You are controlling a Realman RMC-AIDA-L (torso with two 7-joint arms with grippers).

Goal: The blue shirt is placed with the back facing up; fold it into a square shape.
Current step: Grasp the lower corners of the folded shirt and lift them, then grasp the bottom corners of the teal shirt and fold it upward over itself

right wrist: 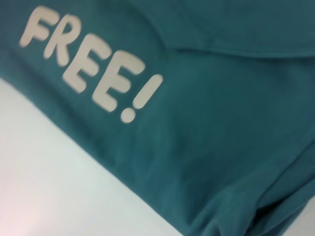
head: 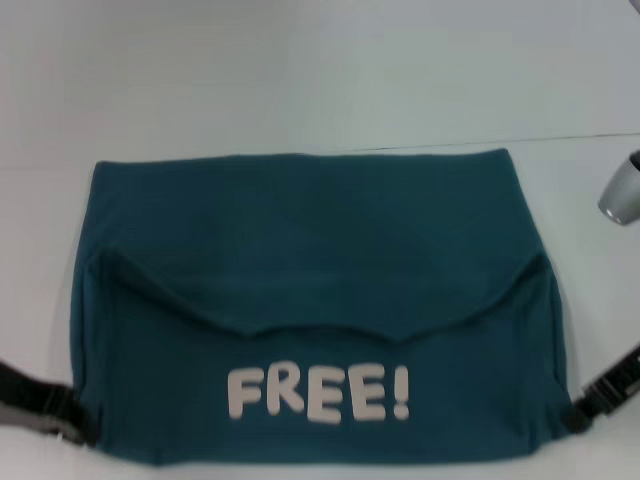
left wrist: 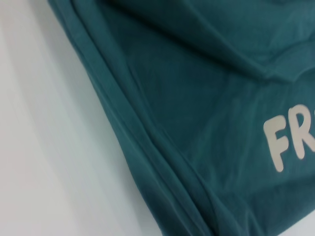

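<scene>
White "FREE!" lettering (head: 318,392) runs across the near flap of the blue shirt (head: 320,250), which lies folded into a wide rectangle on the pale bench (head: 300,70), close to the robot. Its far edge is a straight fold line; its near edge runs almost to the bottom of the head view. Above the lettering, a hem (head: 320,325) curves across the cloth from one side to the other, dipping at the middle, where the near part has been turned over onto the plain back.

At the shirt's near left corner sits the left end effector (head: 78,425), dark and partly out of view, touching the side edge of the cloth. At the near right corner the right end effector (head: 578,412) meets the opposite side edge. Both appear to pinch the fabric, though the pictures do not show how far the fingers stand apart.

From the left wrist, the side edge (left wrist: 147,147) shows as several stacked layers with bare bench just beside it. From the right wrist, the lettering lies near the shirt's edge, with bare bench beyond.

Open bench stretches behind the shirt and to both sides. A grey metal part (head: 622,192) pokes in at the right, well apart from the cloth.
</scene>
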